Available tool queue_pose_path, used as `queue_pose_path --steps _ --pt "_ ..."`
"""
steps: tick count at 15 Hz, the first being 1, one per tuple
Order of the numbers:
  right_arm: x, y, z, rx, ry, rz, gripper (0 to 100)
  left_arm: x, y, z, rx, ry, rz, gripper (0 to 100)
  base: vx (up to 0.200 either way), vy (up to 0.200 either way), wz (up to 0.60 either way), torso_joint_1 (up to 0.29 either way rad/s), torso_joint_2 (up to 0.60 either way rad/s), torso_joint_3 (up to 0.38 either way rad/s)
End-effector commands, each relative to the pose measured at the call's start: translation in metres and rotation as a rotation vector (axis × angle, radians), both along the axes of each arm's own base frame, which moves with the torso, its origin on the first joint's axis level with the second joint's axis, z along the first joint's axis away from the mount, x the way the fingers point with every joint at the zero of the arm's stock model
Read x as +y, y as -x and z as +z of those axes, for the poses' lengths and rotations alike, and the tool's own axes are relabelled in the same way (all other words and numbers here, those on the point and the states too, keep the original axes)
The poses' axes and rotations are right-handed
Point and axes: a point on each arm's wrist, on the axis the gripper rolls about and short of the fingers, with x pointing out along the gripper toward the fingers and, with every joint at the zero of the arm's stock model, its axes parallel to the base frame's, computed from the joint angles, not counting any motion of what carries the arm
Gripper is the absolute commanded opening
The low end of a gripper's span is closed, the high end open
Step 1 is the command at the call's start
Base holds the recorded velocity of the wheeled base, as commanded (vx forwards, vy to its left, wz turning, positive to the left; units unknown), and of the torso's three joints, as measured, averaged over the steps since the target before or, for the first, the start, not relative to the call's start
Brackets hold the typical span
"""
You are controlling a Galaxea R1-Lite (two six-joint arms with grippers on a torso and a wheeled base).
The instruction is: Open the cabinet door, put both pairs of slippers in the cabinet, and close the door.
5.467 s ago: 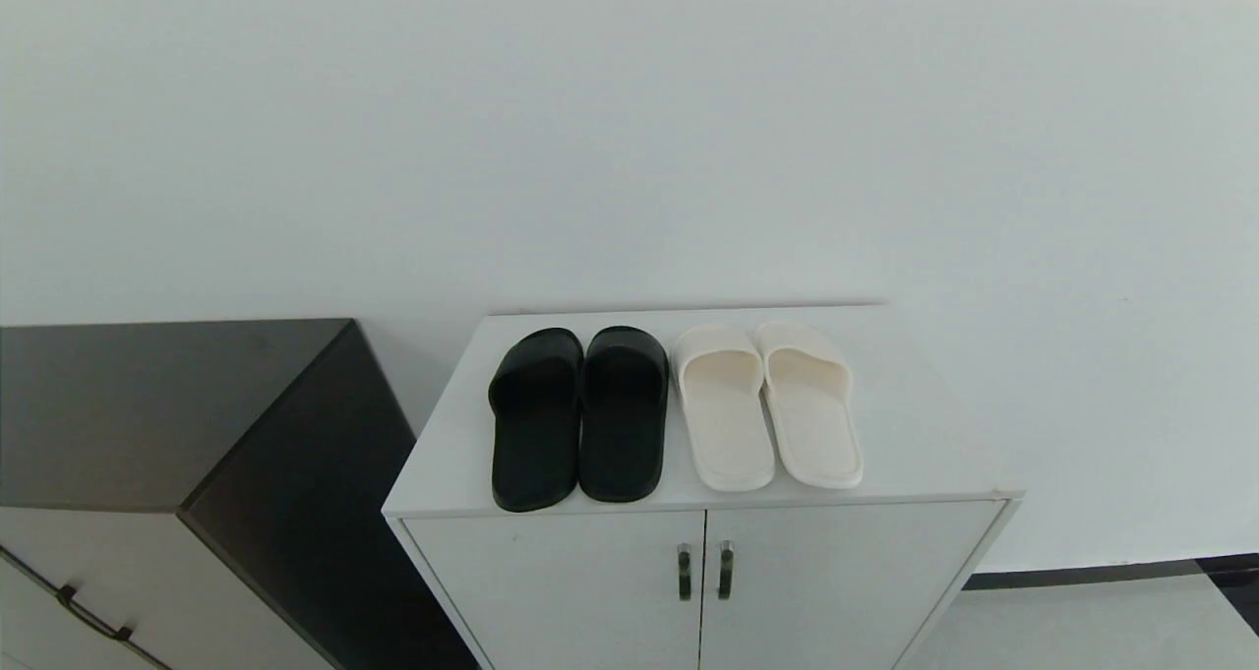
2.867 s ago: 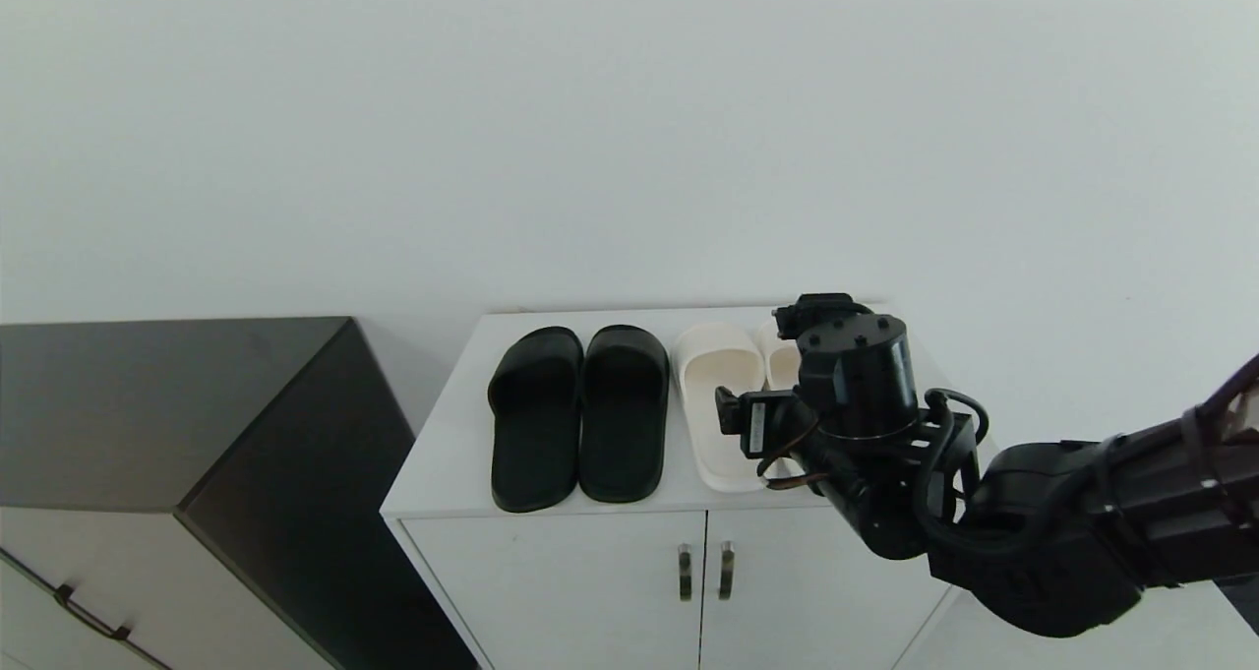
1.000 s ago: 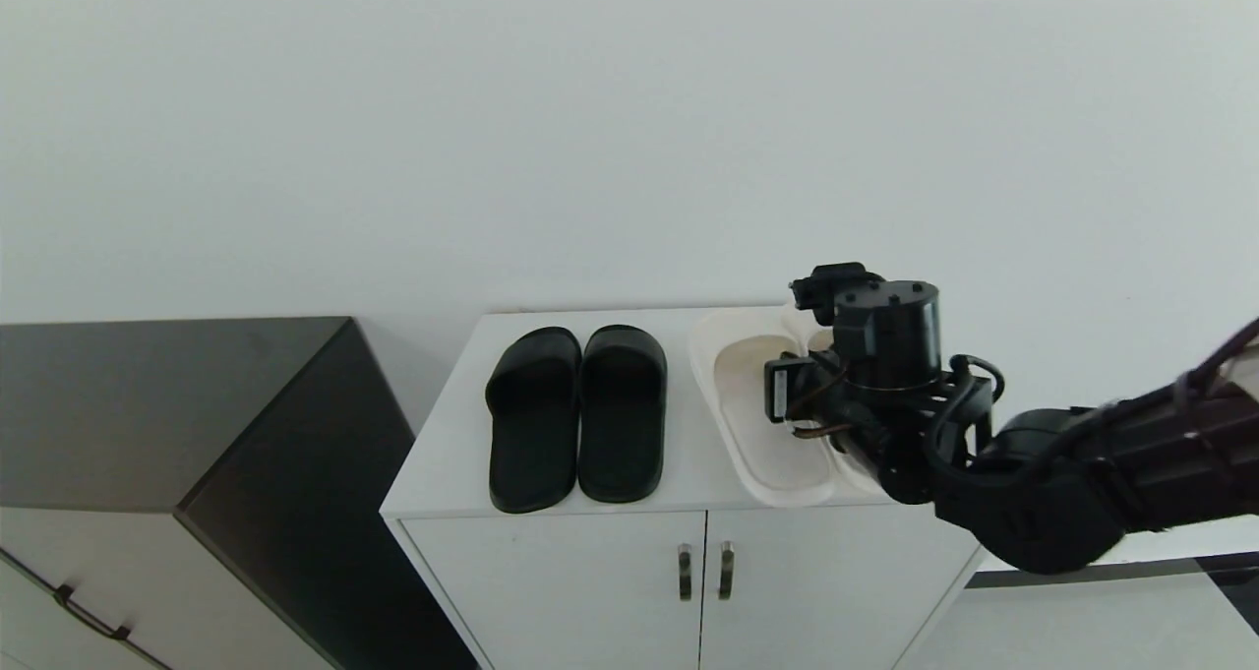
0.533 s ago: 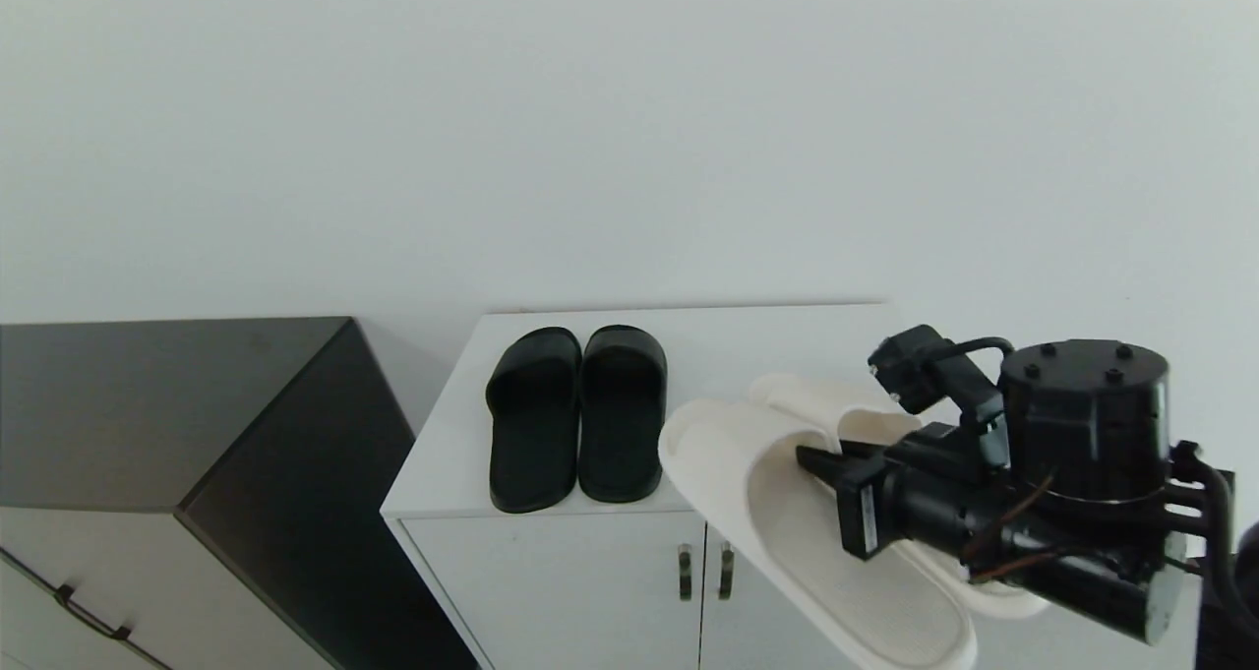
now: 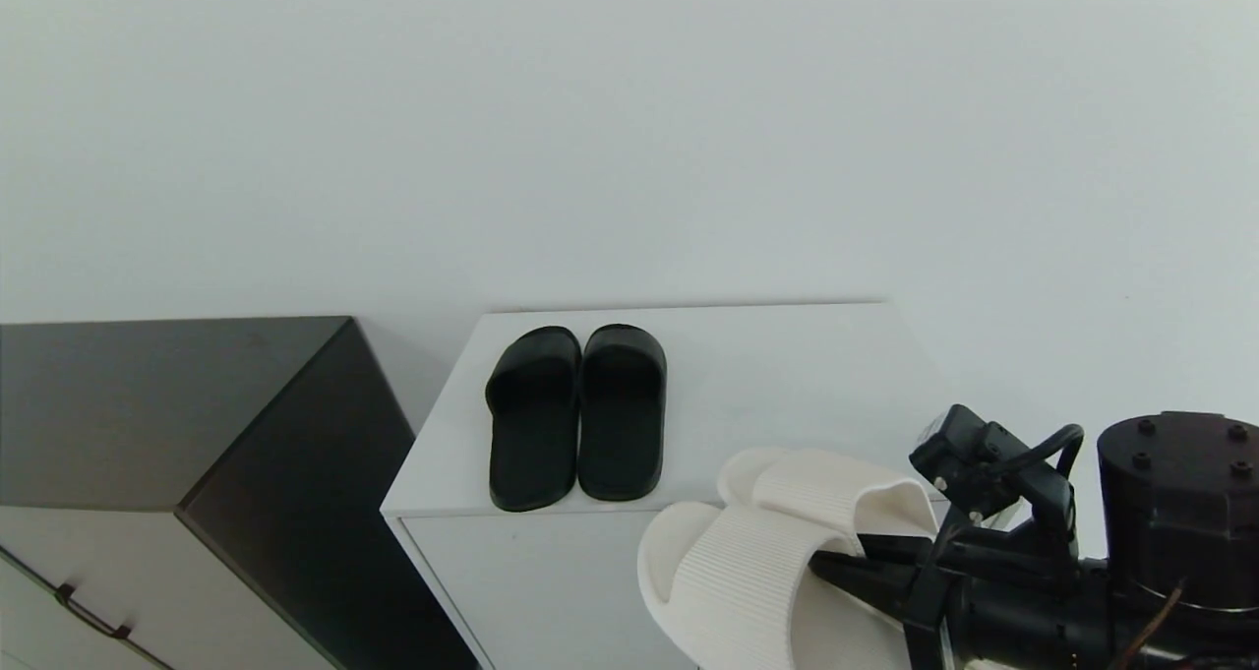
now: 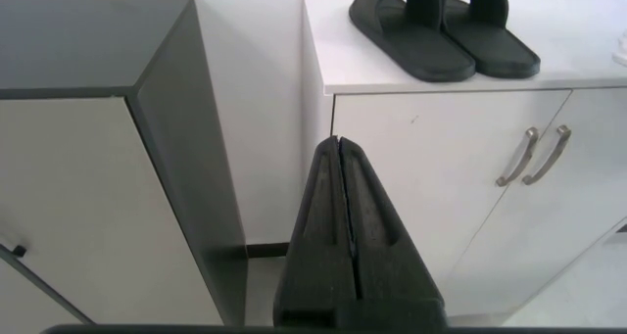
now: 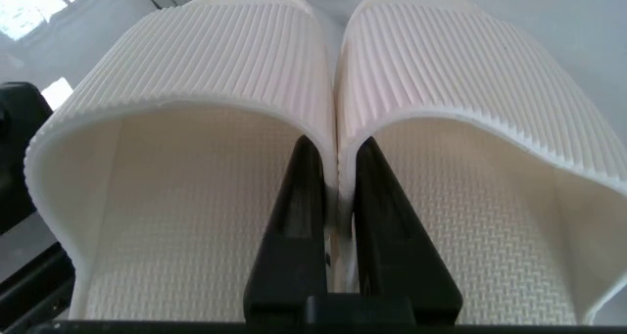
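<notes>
Cabinet (image 5: pixel 531 591) shut, black slippers (image 5: pixel 575 414) on top; white slippers (image 5: pixel 777 562) clamped in right gripper (image 7: pixel 333 177); left gripper (image 6: pixel 339 150) closed.

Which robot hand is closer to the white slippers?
Right. The right gripper is shut on the white slippers, pinching their inner edges. The left gripper is shut, in front of the white cabinet, away from them.

**Pretty bare room tbh**

Plain white wall (image 5: pixel 629 129) all across the back, evenly lit. Off to the left sits a side cabinet (image 5: pixel 148 404) with a dark top and side, a pale front and a dark handle (image 5: pixel 93 619). A black baseboard (image 6: pixel 263 248) runs along the wall above a light floor (image 6: pixel 263 280).
</notes>
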Motion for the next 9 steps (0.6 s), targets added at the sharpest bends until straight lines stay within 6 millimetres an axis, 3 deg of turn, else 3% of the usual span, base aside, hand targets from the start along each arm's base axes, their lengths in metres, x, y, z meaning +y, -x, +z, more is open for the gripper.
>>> queue_pose_path --steps 1,9 --pt "-0.0026 0.0027 -0.0031 0.01 0.006 0.007 0 0.0 0.0 0.0 0.0 0.0 0.0 0 -0.2 0.0 0.0 0.012 0.01 -0.002" --pt "-0.0031 0.0061 -0.0076 0.019 0.02 0.025 0 0.0 0.0 0.0 0.0 0.0 0.0 0 0.0 0.0 0.0 0.0 0.0 0.0"
